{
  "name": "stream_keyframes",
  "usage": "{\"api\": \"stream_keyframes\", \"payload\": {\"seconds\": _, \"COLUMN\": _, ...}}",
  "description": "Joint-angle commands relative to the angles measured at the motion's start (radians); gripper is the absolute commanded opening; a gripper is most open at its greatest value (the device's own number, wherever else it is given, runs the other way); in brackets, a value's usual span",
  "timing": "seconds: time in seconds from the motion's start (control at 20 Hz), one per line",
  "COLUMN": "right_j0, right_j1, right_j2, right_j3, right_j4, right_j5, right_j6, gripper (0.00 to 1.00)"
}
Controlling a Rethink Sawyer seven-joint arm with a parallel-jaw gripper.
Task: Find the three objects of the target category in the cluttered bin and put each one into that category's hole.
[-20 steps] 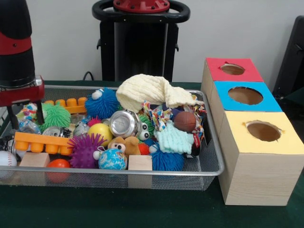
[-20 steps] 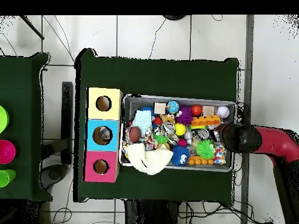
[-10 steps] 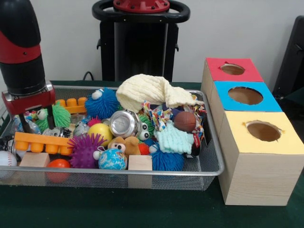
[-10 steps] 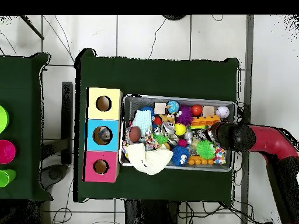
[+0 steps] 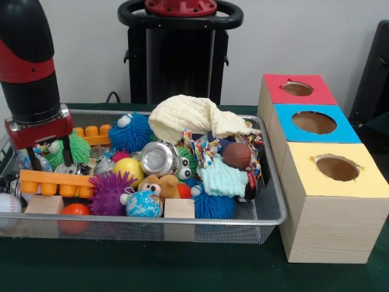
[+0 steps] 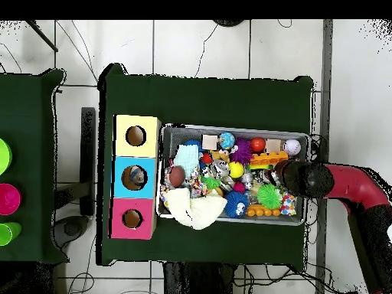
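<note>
A wire mesh bin (image 5: 182,219) is packed with toys: a cream cloth (image 5: 188,115), a blue spiky ball (image 5: 130,131), a crushed can (image 5: 157,158), a yellow ball (image 5: 127,168), a purple spiky ball (image 5: 108,191) and a brown ball (image 5: 237,155). My gripper (image 5: 48,159) is down in the bin's left end, open. Its fingers (image 5: 65,155) straddle the edge of a green spiky ball (image 5: 76,148), just above a long orange brick (image 5: 51,180). From overhead the arm's wrist (image 6: 306,178) covers the gripper at the bin's (image 6: 233,129) right end.
Three wooden boxes with round holes stand in a row beside the bin: yellow (image 5: 364,182), blue (image 5: 346,131), red (image 5: 322,94). Overhead they show as yellow (image 6: 122,136), blue (image 6: 121,178), red (image 6: 119,218). A baseball (image 5: 8,202), a wooden block (image 5: 44,204) and a red ball (image 5: 75,210) lie near the gripper.
A second ago the arm was at the bin's left edge; it has moved in over the toys. Over the last half second it has barely shifted.
</note>
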Motion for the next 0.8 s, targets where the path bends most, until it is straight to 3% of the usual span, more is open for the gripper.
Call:
{"api": "stream_keyframes", "payload": {"seconds": 0.05, "right_j0": 0.02, "right_j1": 0.025, "right_j2": 0.038, "right_j3": -0.048, "right_j4": -0.031, "right_j5": 0.089, "right_j6": -0.312, "gripper": 1.0}}
{"api": "stream_keyframes", "payload": {"seconds": 0.5, "right_j0": 0.011, "right_j1": 0.0, "right_j2": 0.046, "right_j3": -0.07, "right_j4": -0.029, "right_j5": 0.133, "right_j6": -0.374, "gripper": 1.0}}
{"api": "stream_keyframes", "payload": {"seconds": 0.8, "right_j0": -0.015, "right_j1": 0.022, "right_j2": 0.049, "right_j3": -0.111, "right_j4": -0.03, "right_j5": 0.147, "right_j6": -0.436, "gripper": 1.0}}
